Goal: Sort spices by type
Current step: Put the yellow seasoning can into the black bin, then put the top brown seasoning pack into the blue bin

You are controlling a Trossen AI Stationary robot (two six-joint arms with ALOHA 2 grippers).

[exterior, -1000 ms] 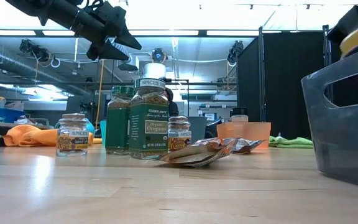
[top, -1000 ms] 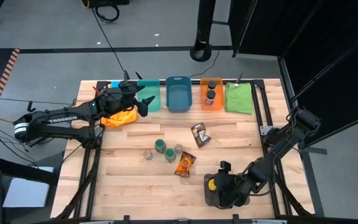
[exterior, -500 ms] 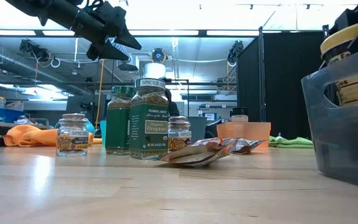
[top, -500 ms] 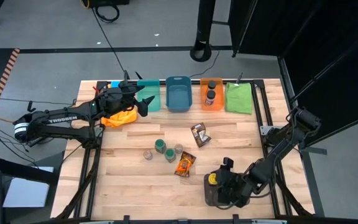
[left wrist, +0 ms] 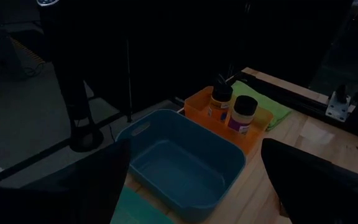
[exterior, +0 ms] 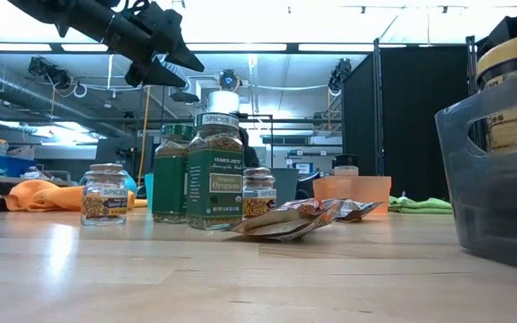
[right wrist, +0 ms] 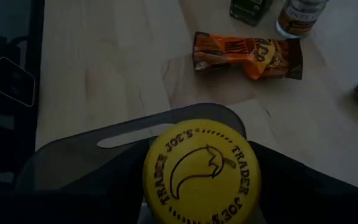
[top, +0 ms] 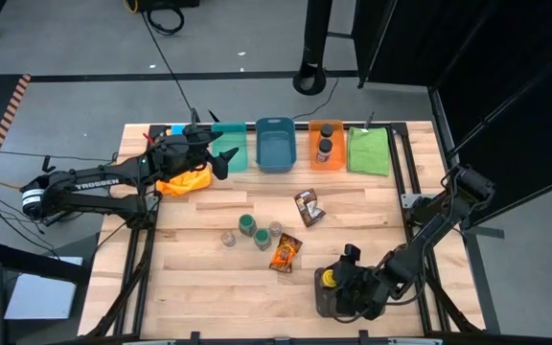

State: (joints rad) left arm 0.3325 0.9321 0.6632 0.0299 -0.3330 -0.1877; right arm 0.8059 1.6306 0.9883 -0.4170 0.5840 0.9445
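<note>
My right gripper (top: 332,281) is near the table's near edge, opening around a jar with a yellow lid (right wrist: 201,171) inside a dark grey bin (top: 322,299). In the low view the jar's lid (exterior: 512,49) stands above the bin's wall (exterior: 487,179). Several small jars (top: 252,232) stand upright mid-table, with an orange packet (top: 286,252) and a brown packet (top: 308,208) lying flat beside them. My left gripper (top: 224,159) hovers open, high over the far left near a teal bin (top: 230,158). My right gripper is releasing the yellow-lidded jar between its two fingers (right wrist: 291,186), one on each side of the body just under the lid (right wrist: 166,186). The jar is upright inside the grey bin with its lid above the rim. The bin's wall hides whether its base rests on the floor.
Along the far edge stand a blue bin (top: 276,146) and an orange bin (top: 312,153) with two jars (left wrist: 229,109) in it. A green cloth (top: 369,151) lies beside them and an orange cloth (top: 182,182) under the left arm. Bare wood lies near left.
The right gripper has shifted slightly over the grey bin. The yellow-lidded jar it is releasing, tilted a second ago, now stands upright, and its label shows through the bin's wall. The left arm has kept still.
</note>
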